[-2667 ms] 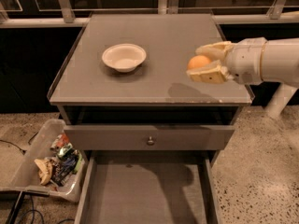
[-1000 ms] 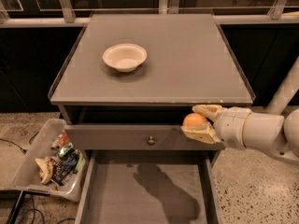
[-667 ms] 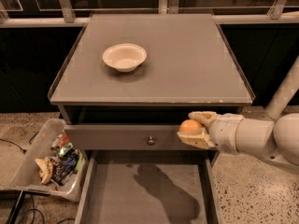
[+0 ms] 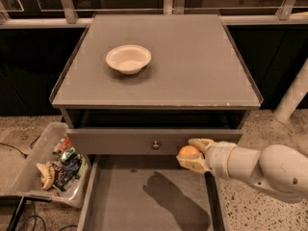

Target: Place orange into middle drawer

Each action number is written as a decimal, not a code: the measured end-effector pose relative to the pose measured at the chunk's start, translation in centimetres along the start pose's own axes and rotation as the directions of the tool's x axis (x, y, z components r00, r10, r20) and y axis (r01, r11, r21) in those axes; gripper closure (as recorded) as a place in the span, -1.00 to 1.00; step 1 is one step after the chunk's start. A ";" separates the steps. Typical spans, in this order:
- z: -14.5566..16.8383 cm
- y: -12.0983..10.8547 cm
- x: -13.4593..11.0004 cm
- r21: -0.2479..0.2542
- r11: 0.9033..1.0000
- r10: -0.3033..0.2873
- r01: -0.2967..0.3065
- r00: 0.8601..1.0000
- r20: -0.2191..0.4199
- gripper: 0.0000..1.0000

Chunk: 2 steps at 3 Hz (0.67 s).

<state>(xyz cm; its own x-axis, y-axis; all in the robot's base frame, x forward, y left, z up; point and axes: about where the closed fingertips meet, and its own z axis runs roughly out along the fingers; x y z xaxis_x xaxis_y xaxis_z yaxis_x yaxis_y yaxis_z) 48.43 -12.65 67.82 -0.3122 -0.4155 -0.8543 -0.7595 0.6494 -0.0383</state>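
The orange [image 4: 188, 151] is a small round fruit held between the cream fingers of my gripper [image 4: 193, 155]. The gripper reaches in from the right on a thick white arm [image 4: 260, 167]. It holds the orange above the right part of the pulled-out middle drawer [image 4: 144, 196], a wide shallow gray tray with a flat floor. The orange hangs just in front of the gray drawer front with the round knob [image 4: 155, 145]. The gripper's shadow lies on the drawer floor below it.
A cream-white bowl [image 4: 128, 58] sits on the gray cabinet top [image 4: 192, 66]. A clear bin [image 4: 36, 165] with snack packets stands on the floor at the left. A white post [image 4: 293, 97] stands at the right. Cables lie at the lower left.
The gripper carried the orange from over the cabinet top's right side down past the front edge. It now holds it lower and further left, over the open drawer.
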 end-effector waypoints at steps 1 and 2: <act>4.9 0.5 5.7 -0.025 0.999 0.035 -0.034 0.998 0.048 1.00; 4.9 0.5 5.7 -0.025 0.999 0.035 -0.034 0.998 0.048 1.00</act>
<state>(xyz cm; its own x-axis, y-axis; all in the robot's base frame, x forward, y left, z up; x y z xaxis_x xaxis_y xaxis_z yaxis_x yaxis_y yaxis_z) 49.10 -11.60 60.40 -0.3108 -0.3611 -0.8792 -0.7623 0.6472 0.0036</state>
